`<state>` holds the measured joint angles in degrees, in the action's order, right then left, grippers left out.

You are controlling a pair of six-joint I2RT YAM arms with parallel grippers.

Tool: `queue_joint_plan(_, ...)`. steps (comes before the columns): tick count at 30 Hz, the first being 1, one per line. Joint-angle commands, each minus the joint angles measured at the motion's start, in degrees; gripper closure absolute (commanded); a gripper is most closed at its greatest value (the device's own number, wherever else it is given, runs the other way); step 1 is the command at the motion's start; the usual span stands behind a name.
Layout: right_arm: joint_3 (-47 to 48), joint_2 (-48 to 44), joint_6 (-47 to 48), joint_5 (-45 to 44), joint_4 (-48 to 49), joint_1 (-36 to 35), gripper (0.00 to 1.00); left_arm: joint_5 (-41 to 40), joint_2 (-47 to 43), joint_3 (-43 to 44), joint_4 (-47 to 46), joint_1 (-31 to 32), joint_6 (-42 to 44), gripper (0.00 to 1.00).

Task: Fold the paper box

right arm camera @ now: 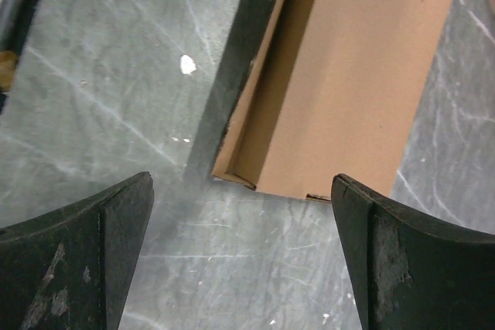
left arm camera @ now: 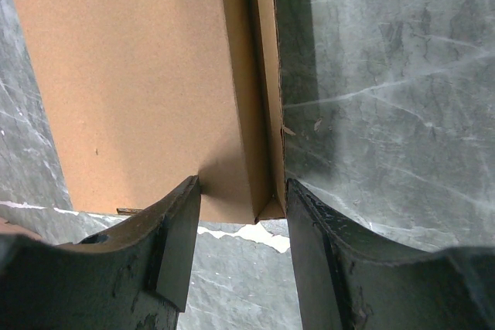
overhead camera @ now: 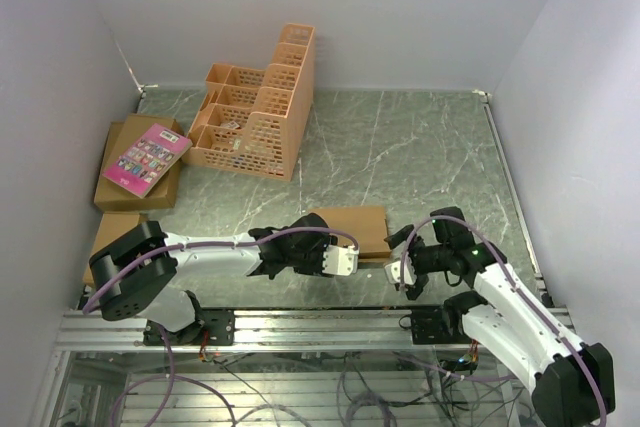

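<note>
Marble table (overhead camera: 420, 167) — paper box (overhead camera: 362, 227) lengthwise left–right

On table (overhead camera: 420, 147), paper box (overhead camera: 352, 229) before crate (overhead camera: 255, 117)

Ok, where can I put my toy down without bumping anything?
Best spot: the bare table on the right, between the orange crate and the right wall, behind the paper box. A smaller strip lies between crate and paper box. Crowded: the left, with cartons and pink book, and the front, where the left tool and right tool sit by the box.
</note>
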<state>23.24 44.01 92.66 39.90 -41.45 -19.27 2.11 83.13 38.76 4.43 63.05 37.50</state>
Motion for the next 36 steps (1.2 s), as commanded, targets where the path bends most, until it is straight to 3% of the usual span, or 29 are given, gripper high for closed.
queue_joint_plan(1, -3.96, -1.99, -2.42, -2.03, 11.84, -1.81, 0.03, 3.21, 0.85, 1.45, 1.75, -0.34, -0.6, 0.44)
queue_joint_plan(10, -7.87, -0.6, -6.79, -5.34, 20.66, -5.6, 0.12, 3.26, 0.98, 1.49, 1.9, -0.34, -0.5, 0.44)
queue_joint_plan(19, -8.6, 2.19, -6.81, -8.97, 23.25, -6.4, 0.37, 3.35, 1.07, 1.58, 2.07, -0.36, -0.41, 0.44)
queue_joint_plan(36, -7.8, 5.26, -8.4, -10.06, 23.72, -6.4, 0.69, 3.43, 1.21, 1.75, 2.17, -0.38, -0.41, 0.44)
